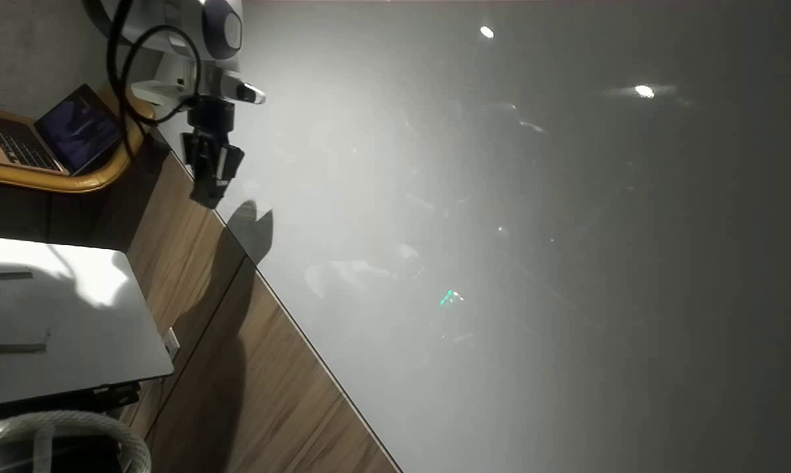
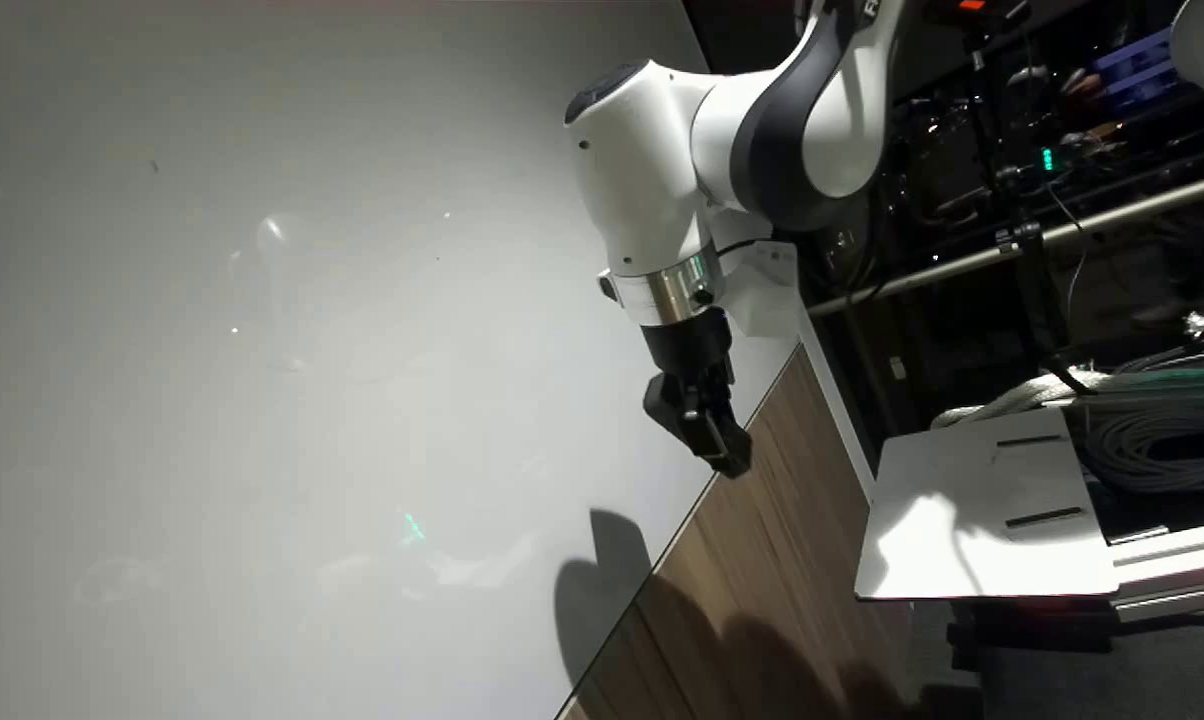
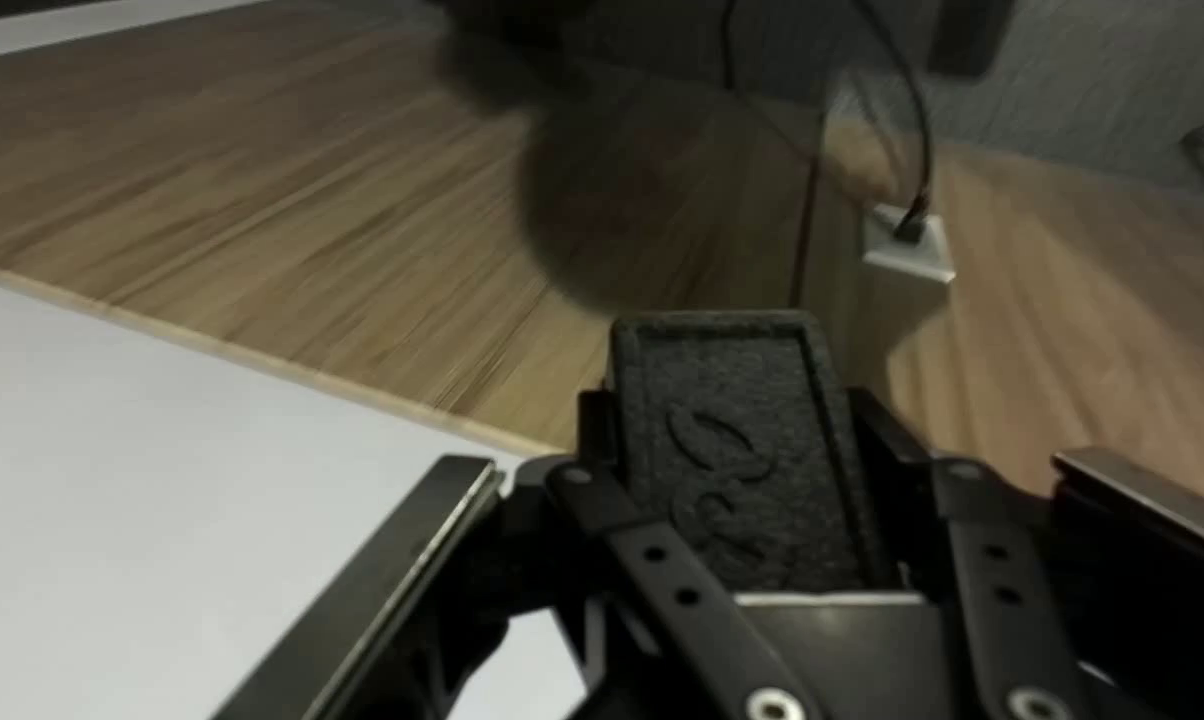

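My gripper (image 3: pixel 737 430) is shut on a black rectangular block (image 3: pixel 752 460), which has a raised rim and curved marks moulded into its face. In the wrist view a finger presses on each long side, and the block's far end juts out past the fingertips (image 3: pixel 596 430). Both exterior views show the gripper (image 1: pixel 213 161) pointing down, with the dark block (image 2: pixel 730 455) at its end. It hangs near the border between a glossy white surface (image 1: pixel 382 197) and a wood-grain panel (image 1: pixel 290 368). The gripper's shadow lies apart from it on the white surface. Contact with anything else cannot be made out.
A pale flat plate (image 1: pixel 73 322) stands beyond the wood, with a coil of rope (image 1: pixel 67 420) below it. An open laptop (image 1: pixel 80 128) rests on a yellow-edged seat. In the wrist view a cable plugs into a white socket (image 3: pixel 907 250) on the wood.
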Available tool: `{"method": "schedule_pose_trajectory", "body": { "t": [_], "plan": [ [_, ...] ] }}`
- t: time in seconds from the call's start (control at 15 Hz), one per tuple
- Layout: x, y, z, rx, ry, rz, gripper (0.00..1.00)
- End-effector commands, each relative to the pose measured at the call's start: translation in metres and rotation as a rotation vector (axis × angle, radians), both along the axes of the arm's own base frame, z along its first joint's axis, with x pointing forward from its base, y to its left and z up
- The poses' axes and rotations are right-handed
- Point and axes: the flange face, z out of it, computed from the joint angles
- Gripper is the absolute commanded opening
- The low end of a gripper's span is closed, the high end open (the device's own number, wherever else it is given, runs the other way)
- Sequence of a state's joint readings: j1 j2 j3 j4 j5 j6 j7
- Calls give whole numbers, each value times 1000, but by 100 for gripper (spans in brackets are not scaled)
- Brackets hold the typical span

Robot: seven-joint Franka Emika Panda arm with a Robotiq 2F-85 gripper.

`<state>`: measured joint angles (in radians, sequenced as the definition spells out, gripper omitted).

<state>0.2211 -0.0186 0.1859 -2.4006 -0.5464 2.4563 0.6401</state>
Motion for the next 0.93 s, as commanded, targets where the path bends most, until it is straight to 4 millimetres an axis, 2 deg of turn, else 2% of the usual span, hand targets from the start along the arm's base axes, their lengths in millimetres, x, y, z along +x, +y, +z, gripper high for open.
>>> {"method": "schedule_pose_trajectory", "body": {
  "t": [0.0,0.2,0.47,0.67,0.87],
  "plan": [
    [-47,-5,-12,76,175,13,31],
    [-69,-32,-13,166,355,-15,31],
    [-87,-76,-48,212,537,-87,31],
    [-94,-107,-75,213,597,-138,31],
    [-96,-124,-91,208,632,-160,31]
  ]
}}
